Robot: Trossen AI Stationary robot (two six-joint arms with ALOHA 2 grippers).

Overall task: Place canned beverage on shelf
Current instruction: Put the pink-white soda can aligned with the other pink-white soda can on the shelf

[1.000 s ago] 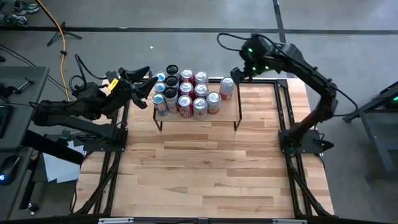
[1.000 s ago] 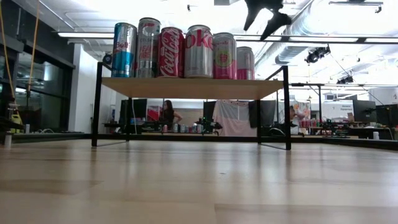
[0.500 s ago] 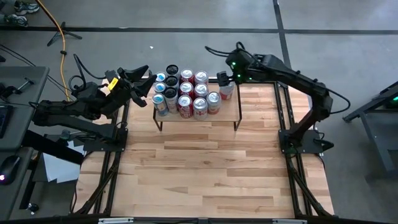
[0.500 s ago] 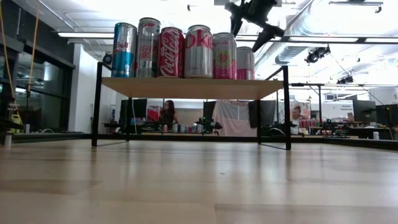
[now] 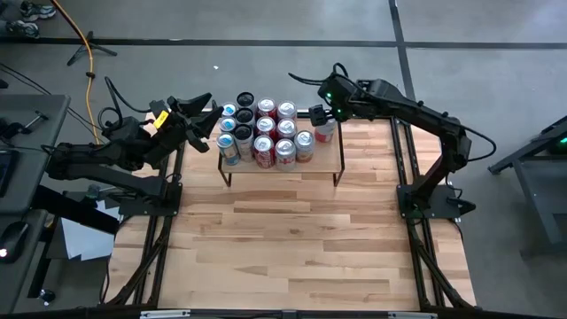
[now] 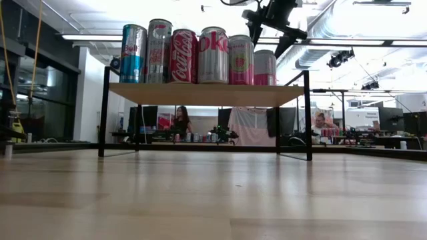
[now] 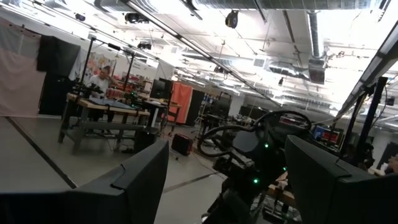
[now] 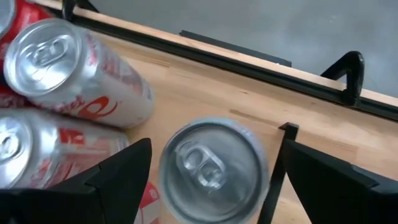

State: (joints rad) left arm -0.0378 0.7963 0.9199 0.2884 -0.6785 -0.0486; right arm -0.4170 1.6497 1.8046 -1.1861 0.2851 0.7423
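The shelf stands at the table's far side, with several cans upright on its wood top. One white-and-pink can stands apart at the shelf's far right corner. My right gripper hangs open just above that can, pointing steeply down. In the right wrist view its two fingers stand on either side of the can's silver top, with a gap on each side. My left gripper waits open at the shelf's left end, raised and pointing toward it.
The wooden tabletop lies bare in front of the shelf. Black frame rails run along the table's sides, and one rail runs behind the shelf. In the low view, people sit at benches in the room beyond.
My right gripper has moved toward the table's left and down, from higher up over the shelf's far right corner to just over the lone can. It has rolled about its own line as it went. The can has stayed where it was.
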